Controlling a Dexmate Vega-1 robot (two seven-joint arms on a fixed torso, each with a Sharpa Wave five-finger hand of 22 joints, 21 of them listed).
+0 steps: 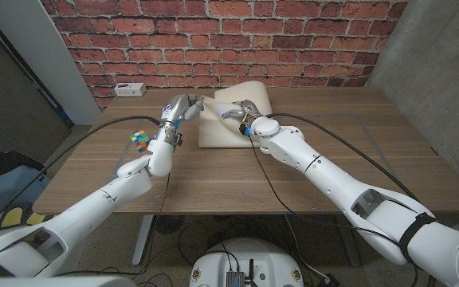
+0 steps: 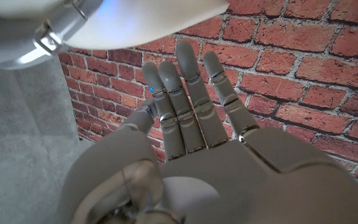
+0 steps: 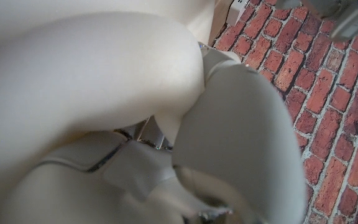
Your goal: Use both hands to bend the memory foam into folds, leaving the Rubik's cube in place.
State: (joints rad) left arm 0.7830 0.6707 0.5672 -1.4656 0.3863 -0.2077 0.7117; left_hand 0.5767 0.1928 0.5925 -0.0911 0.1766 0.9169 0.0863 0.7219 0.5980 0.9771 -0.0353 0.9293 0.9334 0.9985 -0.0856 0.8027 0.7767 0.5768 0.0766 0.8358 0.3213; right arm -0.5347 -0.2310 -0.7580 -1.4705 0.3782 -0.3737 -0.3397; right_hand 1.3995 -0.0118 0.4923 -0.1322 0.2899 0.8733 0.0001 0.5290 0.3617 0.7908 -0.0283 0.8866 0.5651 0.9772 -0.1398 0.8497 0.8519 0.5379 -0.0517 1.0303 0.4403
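Head view: at the wooden table point(image 1: 349, 167), both arms reach from the near edge toward the far middle, where the memory foam point(image 1: 233, 115) lies close to the brick wall point(image 1: 293, 40). Nearest, the Rubik's cube point(image 1: 139, 139) sits toward the tabletop's left side, just beside the left forearm and apparently undisturbed. Farther on, the left hand point(image 1: 183, 108) meets the foam's left edge; its wrist camera shows its fingers point(image 2: 185, 106) nearly straight and slightly spread, holding nothing. The right hand point(image 1: 241, 112) is buried in the foam, its fingers seemingly curled into the bulging material. The far right portion curls upward, suggesting one fold begun; further folds appear left to make.
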